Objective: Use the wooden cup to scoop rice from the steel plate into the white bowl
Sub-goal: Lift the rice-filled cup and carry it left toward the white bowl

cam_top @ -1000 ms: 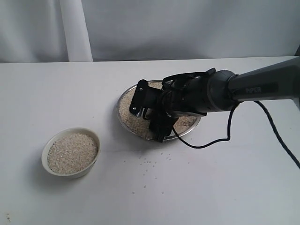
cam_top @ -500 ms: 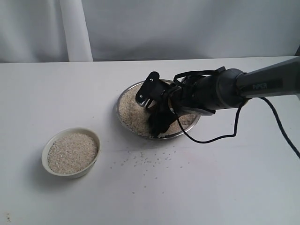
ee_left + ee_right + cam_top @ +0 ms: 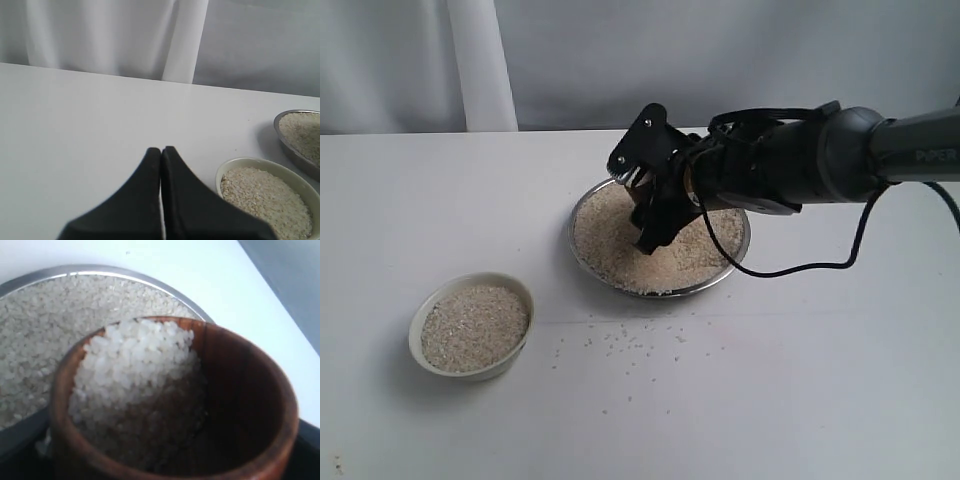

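The right gripper [image 3: 650, 205] jaws gripped the rigid wooden cup [image 3: 240, 390] by its sides. Its loose rice [image 3: 130, 370] would probably spill if tilted. The left gripper [image 3: 161, 150] jaws sat closed.

Your right hand [image 3: 647, 203], w/ its dark arm and the small dark-brown wooden cup [image 3: 240, 390] it grips, hangs over the far half of the wide shiny steel plate [image 3: 573, 240]. That side is blocked from above; the near half is open. A black cable [image 3: 800, 268] loops low beside the plate's rim, under the arm. Btwn the plate and the small cream-white bowl [image 3: 415, 345] runs a lane of bare white counter [image 3: 800, 400], w/ only loose rice grains [image 3: 620, 345] on it. The counter's front & the stretch behind the bowl are open. Your left hand [image 3: 161, 150], fingers pressed together, sits near the bowl, w/ open counter ahead up to the pale curtain [image 3: 720, 60].
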`<state>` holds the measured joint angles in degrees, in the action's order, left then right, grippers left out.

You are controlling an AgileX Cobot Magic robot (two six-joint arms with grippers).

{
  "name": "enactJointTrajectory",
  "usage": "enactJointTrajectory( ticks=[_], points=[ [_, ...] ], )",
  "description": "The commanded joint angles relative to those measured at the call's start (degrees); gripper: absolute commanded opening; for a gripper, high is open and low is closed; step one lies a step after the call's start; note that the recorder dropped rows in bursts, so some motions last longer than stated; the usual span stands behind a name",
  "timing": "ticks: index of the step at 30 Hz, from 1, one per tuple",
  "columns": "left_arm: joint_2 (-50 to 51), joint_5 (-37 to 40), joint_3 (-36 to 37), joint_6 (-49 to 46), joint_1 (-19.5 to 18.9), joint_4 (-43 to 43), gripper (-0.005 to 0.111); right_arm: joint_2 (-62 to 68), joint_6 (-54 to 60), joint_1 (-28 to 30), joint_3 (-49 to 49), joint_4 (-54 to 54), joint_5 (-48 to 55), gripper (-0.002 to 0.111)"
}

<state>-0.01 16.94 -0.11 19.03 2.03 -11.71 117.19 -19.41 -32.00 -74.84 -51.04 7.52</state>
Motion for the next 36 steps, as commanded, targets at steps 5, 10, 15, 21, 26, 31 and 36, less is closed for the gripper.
enactJointTrajectory(
  ticks=[5, 10, 15, 21, 26, 31, 36],
  points=[
    [0.0, -0.5, 0.1, 0.2, 0.3, 0.3, 0.000, -3.0, -0.6, 0.1, 0.1, 0.4, -2.4, 0.000],
    [0.0, -0.5, 0.1, 0.2, 0.3, 0.3, 0.000, -3.1, -0.7, 0.0, 0.1, 2.7, -7.2, 0.000],
    [0.0, -0.5, 0.1, 0.2, 0.3, 0.3, 0.000, -3.1, -0.7, -0.4, 0.1, 2.7, -9.2, 0.000],
    [0.0, -0.5, 0.1, 0.2, 0.3, 0.3, 0.000, -3.1, -0.2, -2.9, 0.1, 2.6, -10.4, 0.000],
    [0.0, -0.5, 0.1, 0.2, 0.3, 0.3, 0.000, -3.0, 3.7, -6.0, 0.0, 2.2, -9.9, 0.000],
    [0.0, -0.5, 0.1, 0.2, 0.3, 0.3, 0.000, -3.0, 5.4, -8.1, 0.0, 2.2, -9.9, 0.000],
    [0.0, -0.5, 0.1, 0.2, 0.3, 0.3, 0.000, -2.6, 7.6, -11.1, -3.1, 0.7, -1.8, 0.000]
  ],
)
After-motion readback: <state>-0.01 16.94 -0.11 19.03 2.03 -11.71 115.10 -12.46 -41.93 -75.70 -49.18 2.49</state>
